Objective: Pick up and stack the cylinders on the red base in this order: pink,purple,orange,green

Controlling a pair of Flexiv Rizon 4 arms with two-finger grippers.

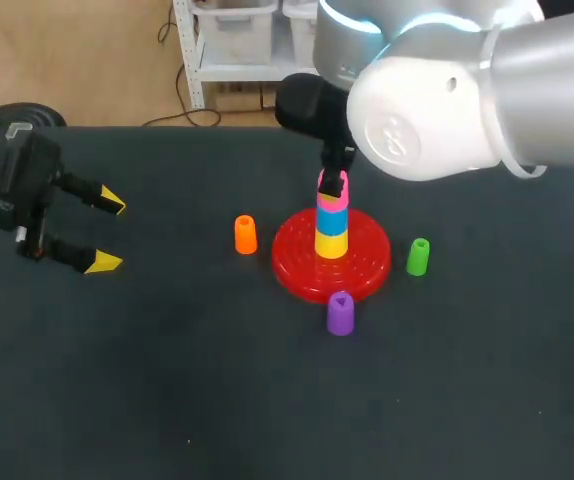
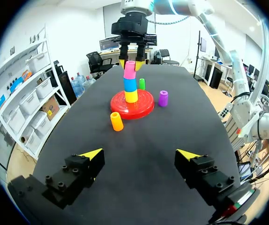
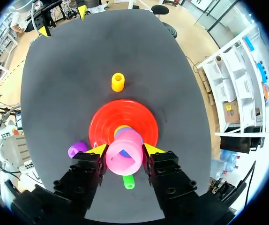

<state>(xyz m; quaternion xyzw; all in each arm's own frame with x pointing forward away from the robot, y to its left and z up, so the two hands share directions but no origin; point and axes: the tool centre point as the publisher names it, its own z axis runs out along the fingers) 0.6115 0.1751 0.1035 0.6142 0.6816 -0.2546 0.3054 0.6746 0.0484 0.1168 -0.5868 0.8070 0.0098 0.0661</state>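
The red base [image 1: 369, 262] stands mid-table with a yellow cylinder [image 1: 331, 243] and a blue one [image 1: 331, 216] stacked on it. My right gripper [image 3: 123, 150] is shut on the pink cylinder [image 3: 123, 157] and holds it on top of the blue one [image 2: 130, 85]; whether the two touch I cannot tell. Standing loose on the table are the orange cylinder [image 1: 245, 234] left of the base, the purple cylinder [image 1: 340, 313] in front of it and the green cylinder [image 1: 418, 256] to its right. My left gripper [image 1: 112, 233] is open at the table's left, holding nothing.
The dark table [image 1: 167, 400] has free room along its front and between my left gripper [image 2: 140, 154] and the orange cylinder [image 2: 116, 121]. My right arm [image 1: 467, 90] reaches over the back right of the table.
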